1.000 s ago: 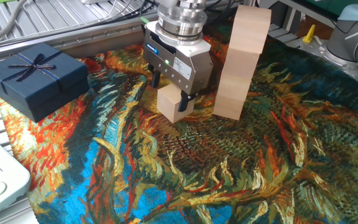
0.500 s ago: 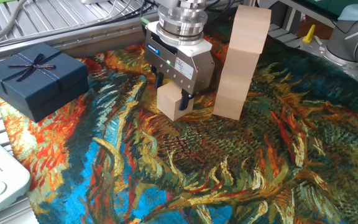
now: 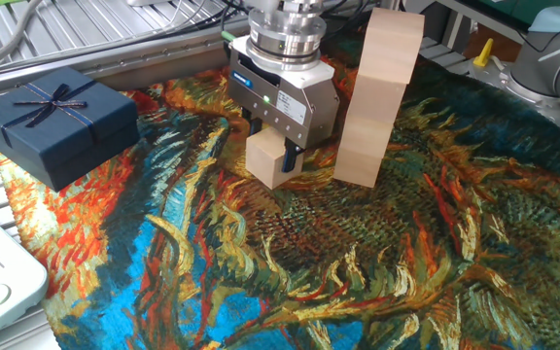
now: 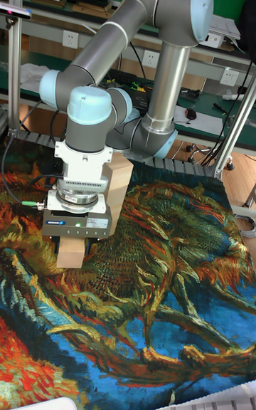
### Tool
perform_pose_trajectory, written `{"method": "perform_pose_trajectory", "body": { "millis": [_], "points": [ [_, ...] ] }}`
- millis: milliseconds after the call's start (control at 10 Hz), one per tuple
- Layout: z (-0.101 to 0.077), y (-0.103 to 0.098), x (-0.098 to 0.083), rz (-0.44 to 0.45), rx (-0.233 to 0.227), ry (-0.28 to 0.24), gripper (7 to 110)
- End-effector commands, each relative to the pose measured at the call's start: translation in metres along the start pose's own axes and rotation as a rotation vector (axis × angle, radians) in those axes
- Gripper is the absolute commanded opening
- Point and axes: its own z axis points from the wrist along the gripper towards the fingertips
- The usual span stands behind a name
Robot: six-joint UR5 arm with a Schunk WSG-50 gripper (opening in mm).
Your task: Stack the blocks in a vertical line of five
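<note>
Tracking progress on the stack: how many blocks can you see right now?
4, as far as I can tell: one block on the cloth between the end effector's fingers, about three in the stack beside it. Seams are faint; a fifth may be hidden.

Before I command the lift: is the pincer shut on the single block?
Shut on it: in the fixed view the pincer has a finger on each side of the loose block, beside the stack.

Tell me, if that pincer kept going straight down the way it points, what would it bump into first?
The pincer already straddles a loose wooden block, so it would probably press that block into the painted cloth beneath.
</note>
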Motion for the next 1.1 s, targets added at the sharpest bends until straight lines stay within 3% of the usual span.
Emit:
{"method": "perform_pose_trajectory", "body": {
  "millis": [0, 100, 900, 1000],
  "points": [
    [-0.0011, -0.0015, -0.0005, -0.016, 0.000, -0.002, 66],
    [-0.0011, -0.0049, 0.0000, -0.024, 0.013, 0.001, 88],
    [-0.0011, -0.0060, 0.0028, 0.010, 0.018, 0.012, 88],
    [-0.0006, -0.0057, 0.0033, 0.013, 0.016, 0.013, 66]
  ]
}}
